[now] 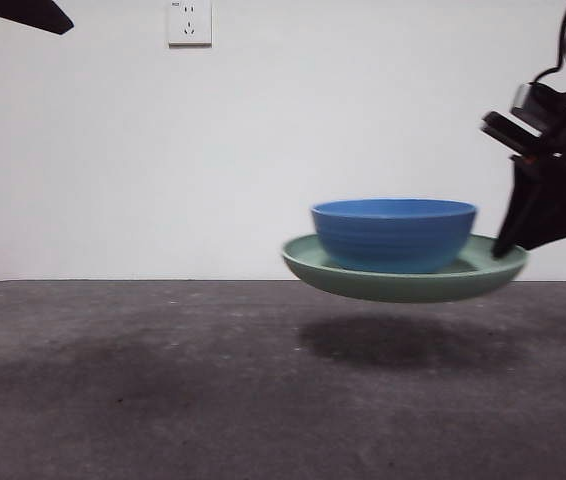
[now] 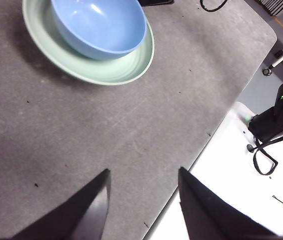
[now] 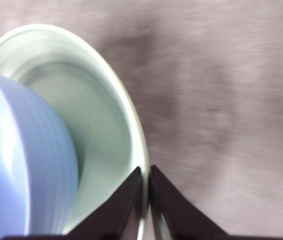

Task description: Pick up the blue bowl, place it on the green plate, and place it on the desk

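The blue bowl (image 1: pixel 394 233) sits inside the green plate (image 1: pixel 403 280), and both hang a little above the desk (image 1: pixel 163 380), casting a shadow below. My right gripper (image 1: pixel 508 248) comes in from the right and is shut on the plate's right rim. In the right wrist view its jaws pinch the plate (image 3: pixel 101 125) rim at the right gripper (image 3: pixel 146 200), with the bowl (image 3: pixel 21 165) close by. My left gripper (image 2: pixel 144 192) is open, held high over the desk (image 2: pixel 106 130), away from the plate (image 2: pixel 106 70) and bowl (image 2: pixel 99 27).
A wall socket (image 1: pixel 189 22) is on the white wall behind. The left arm shows only as a black tip (image 1: pixel 23 12) at the top left corner. The desk's edge and a white surface (image 2: pixel 231 190) with cables show in the left wrist view.
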Tool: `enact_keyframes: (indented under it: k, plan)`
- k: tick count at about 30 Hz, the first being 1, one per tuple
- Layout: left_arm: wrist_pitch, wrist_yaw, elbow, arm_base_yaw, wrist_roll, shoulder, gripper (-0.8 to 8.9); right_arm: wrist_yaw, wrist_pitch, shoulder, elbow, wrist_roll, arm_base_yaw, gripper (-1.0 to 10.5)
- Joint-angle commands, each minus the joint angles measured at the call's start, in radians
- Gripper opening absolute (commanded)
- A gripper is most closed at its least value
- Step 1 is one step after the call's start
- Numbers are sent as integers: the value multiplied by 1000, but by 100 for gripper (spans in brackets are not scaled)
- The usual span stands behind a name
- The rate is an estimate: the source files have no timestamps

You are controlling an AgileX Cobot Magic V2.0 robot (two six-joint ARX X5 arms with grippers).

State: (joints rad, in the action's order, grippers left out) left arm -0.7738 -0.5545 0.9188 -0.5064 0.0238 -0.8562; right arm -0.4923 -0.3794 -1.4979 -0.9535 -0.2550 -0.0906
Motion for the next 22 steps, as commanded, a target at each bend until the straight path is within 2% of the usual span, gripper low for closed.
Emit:
enact_keyframes:
  k: [1, 11, 22]
  plan:
    - [8, -6, 10, -5, -9, -5, 218, -5, 40, -3, -18, -67, -58, 11]
    - [8, -6, 10, -5, -9, -6, 218, 60, 145, -40, -18, -179, -232, 11]
    - [5, -6, 10, -5, -9, -5, 219, 101, 264, -183, -19, -254, -304, 10]
